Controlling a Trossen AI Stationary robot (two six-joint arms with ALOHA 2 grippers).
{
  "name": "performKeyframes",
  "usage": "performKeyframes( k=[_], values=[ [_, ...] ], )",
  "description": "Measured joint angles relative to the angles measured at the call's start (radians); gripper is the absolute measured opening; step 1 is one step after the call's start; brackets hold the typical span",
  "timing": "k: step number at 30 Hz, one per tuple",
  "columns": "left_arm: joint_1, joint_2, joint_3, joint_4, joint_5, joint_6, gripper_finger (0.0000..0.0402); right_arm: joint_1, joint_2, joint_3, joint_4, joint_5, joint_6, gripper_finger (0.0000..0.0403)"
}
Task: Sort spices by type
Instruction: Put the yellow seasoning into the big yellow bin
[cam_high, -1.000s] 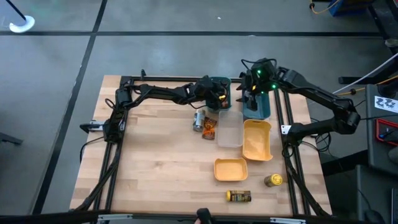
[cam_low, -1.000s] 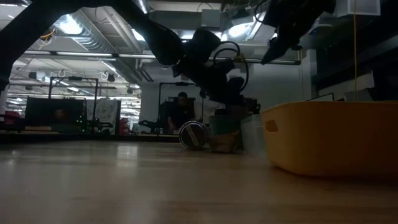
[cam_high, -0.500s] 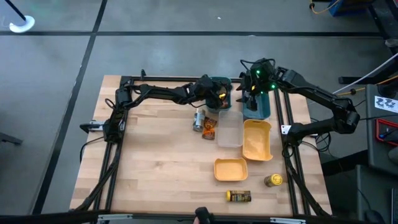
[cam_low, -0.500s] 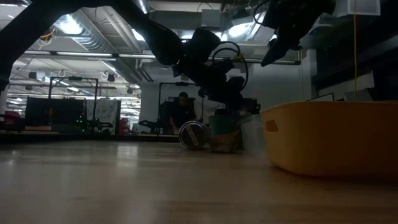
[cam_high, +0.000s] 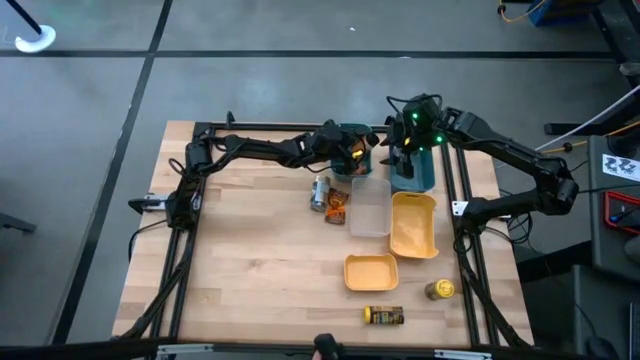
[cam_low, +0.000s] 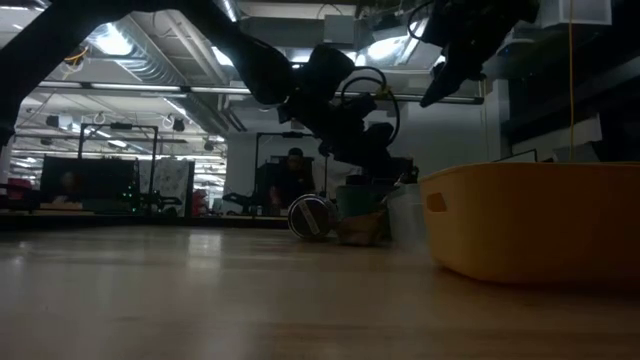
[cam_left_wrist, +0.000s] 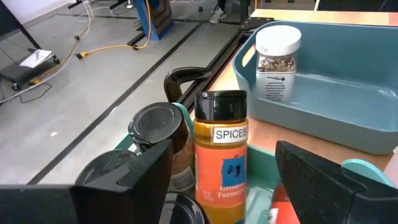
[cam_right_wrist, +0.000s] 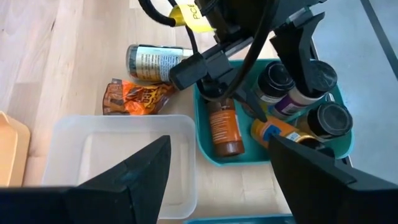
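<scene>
My left gripper (cam_left_wrist: 224, 148) is open above the teal bin (cam_high: 357, 131). Its fingers stand on either side of an upright orange jar with a black lid (cam_left_wrist: 221, 168), clear of it. That jar stands in the bin among several dark-lidded jars (cam_right_wrist: 323, 118). A white-lidded jar (cam_left_wrist: 278, 56) stands in the neighbouring blue bin (cam_high: 420, 178). My right gripper (cam_right_wrist: 219, 142) hovers open above that blue bin, holding nothing. On the table lie a jar on its side (cam_high: 320, 192), an orange-brown packet (cam_high: 337, 207), a second lying jar (cam_high: 384, 316) and an upright yellow-lidded jar (cam_high: 440, 290).
A clear bin (cam_high: 370, 210) sits in front of the two far bins. Two yellow bins (cam_high: 413, 228) (cam_high: 370, 272) stand toward the near right. The table's left half is bare wood. A dark frame rail runs along the far edge behind the bins.
</scene>
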Motion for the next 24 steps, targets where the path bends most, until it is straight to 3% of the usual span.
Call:
performKeyframes(
  k=[10,24],
  values=[
    [-0.034,-0.052,0.001,-0.034,0.001,0.051,0.0265,0.0,0.0,0.0,-0.061,0.0,0.0,0.0269],
    [-0.148,-0.23,0.001,-0.525,0.002,-0.178,0.0265,0.001,0.0,0.0,-0.135,-0.097,0.086,0.0269]
  ],
)
